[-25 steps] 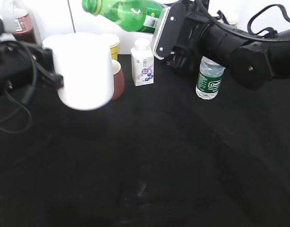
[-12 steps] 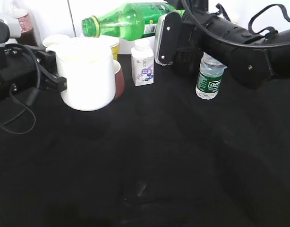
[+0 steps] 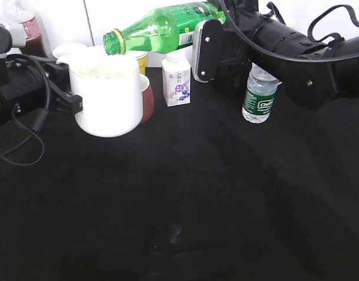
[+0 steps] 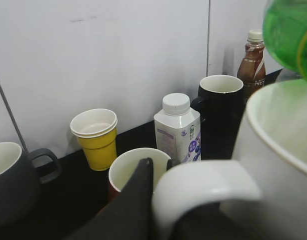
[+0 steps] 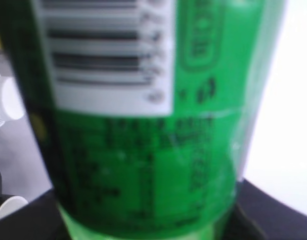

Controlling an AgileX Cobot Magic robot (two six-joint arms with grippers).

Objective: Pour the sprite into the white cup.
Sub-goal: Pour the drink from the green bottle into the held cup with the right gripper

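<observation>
The sprite (image 3: 162,26), a green bottle, lies almost level in the air, its mouth just above the rim of the white cup (image 3: 106,96). My right gripper (image 3: 202,41) is shut on the bottle's labelled body. The label fills the right wrist view (image 5: 143,125) and hides the fingers there. My left gripper (image 3: 67,100) is shut on the cup's loop handle, with the cup's base up above the black table. The left wrist view shows the fingers (image 4: 157,167) on the handle, the cup's rim (image 4: 283,130) and the green bottle (image 4: 291,35) above it. No stream shows.
Behind the cup stand a reddish-brown cup (image 3: 148,96), a yellow cup (image 4: 96,137), a small white bottle (image 3: 176,79), a black mug (image 4: 221,110) and a brown drink bottle (image 4: 253,60). A grey mug (image 4: 6,180) is at the left. A clear water bottle (image 3: 258,96) stands under my right arm.
The white cup has stayed in place above the table. The sprite's mouth has dropped from the top of the view to just over the cup's rim.
</observation>
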